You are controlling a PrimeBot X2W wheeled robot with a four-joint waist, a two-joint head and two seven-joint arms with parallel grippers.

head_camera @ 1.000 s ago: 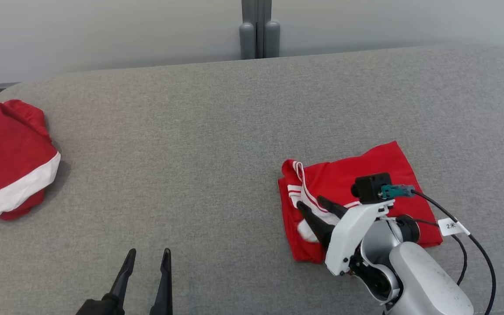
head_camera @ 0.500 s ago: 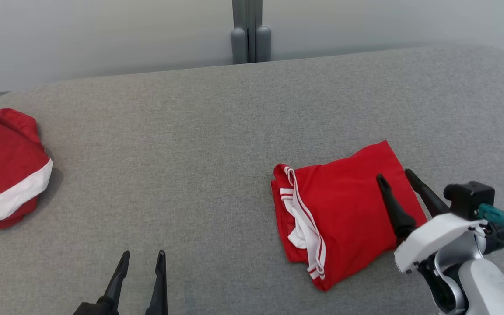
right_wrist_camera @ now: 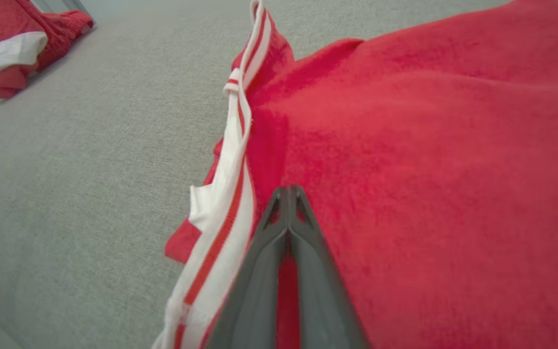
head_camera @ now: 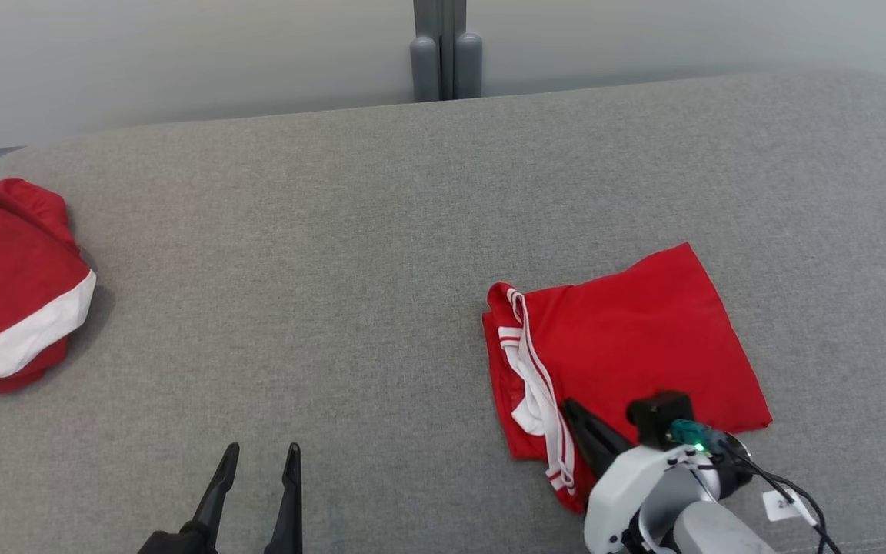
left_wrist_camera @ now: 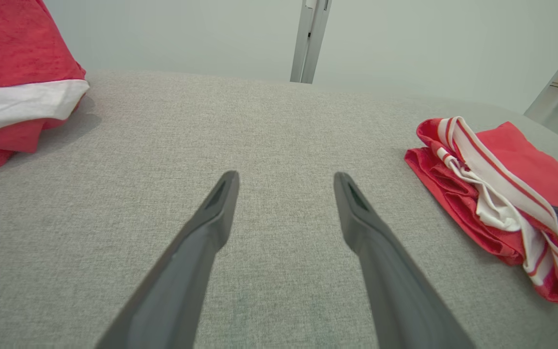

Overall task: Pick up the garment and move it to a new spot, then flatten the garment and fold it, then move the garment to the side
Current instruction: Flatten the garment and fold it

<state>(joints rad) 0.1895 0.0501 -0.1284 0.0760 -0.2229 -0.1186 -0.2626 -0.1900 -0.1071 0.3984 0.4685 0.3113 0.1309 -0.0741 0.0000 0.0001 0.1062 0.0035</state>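
Observation:
The garment [head_camera: 627,346] is red with a white, red-striped band, folded into a rough square on the right part of the grey cushion [head_camera: 381,231]. My right gripper [head_camera: 570,406] is shut, its tips pressed together low over the garment's near left part, just beside the striped band [right_wrist_camera: 233,203]. In the right wrist view the closed right gripper [right_wrist_camera: 288,190] lies over red cloth [right_wrist_camera: 405,145] with nothing seen between the fingers. My left gripper [head_camera: 262,450] stands open over bare cushion at the front left, apart from the garment [left_wrist_camera: 526,160].
A second red garment with a white band [head_camera: 4,292] lies bunched at the cushion's far left edge. A grey post [head_camera: 447,54] stands behind the cushion against the pale wall. Bare grey cushion spreads between the two garments.
My right gripper was open over the striped band, swung out open to the garment's right side, then came back to its near left part and shut. The left gripper stayed put.

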